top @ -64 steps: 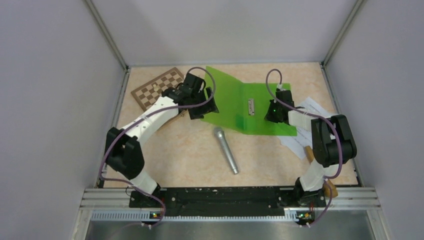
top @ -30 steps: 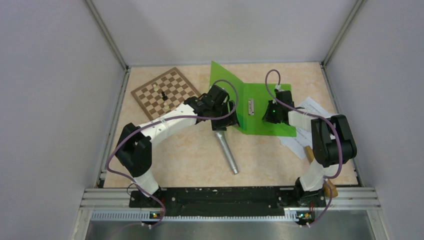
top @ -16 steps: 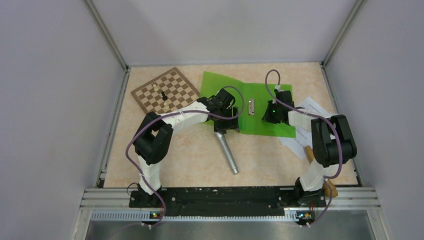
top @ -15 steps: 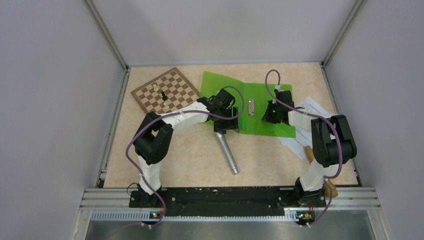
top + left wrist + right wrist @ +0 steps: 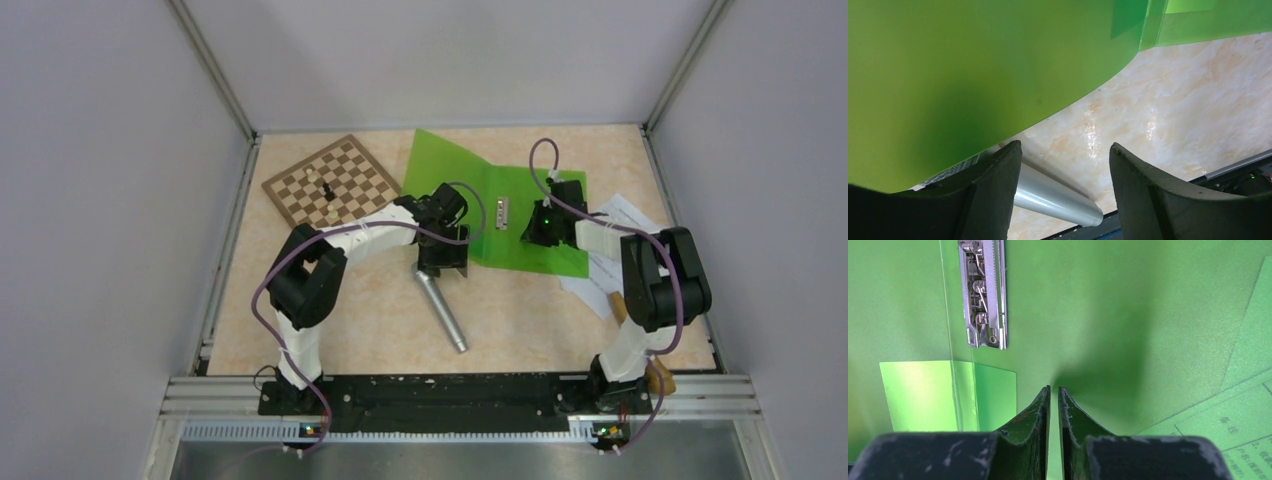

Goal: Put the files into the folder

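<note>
Right gripper [image 5: 1054,388], pressed together, sits on the open folder [image 5: 1123,300]; left gripper [image 5: 1063,150], spread, at its near edge.

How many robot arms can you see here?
2. The left arm reaches to the green folder's near left edge, over the silver microphone. The right arm reaches over the folder's right half. None seems hidden.

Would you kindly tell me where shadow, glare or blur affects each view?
Top external: even, soft light, sharp throughout. Left wrist: the folder looms close and blurred, a dark shadow on its lower left; white glare streaks the table. Right wrist: the metal clip is crisp; the right gripper throws a dark shadow on the green; the files show through faintly, tinted.
</note>
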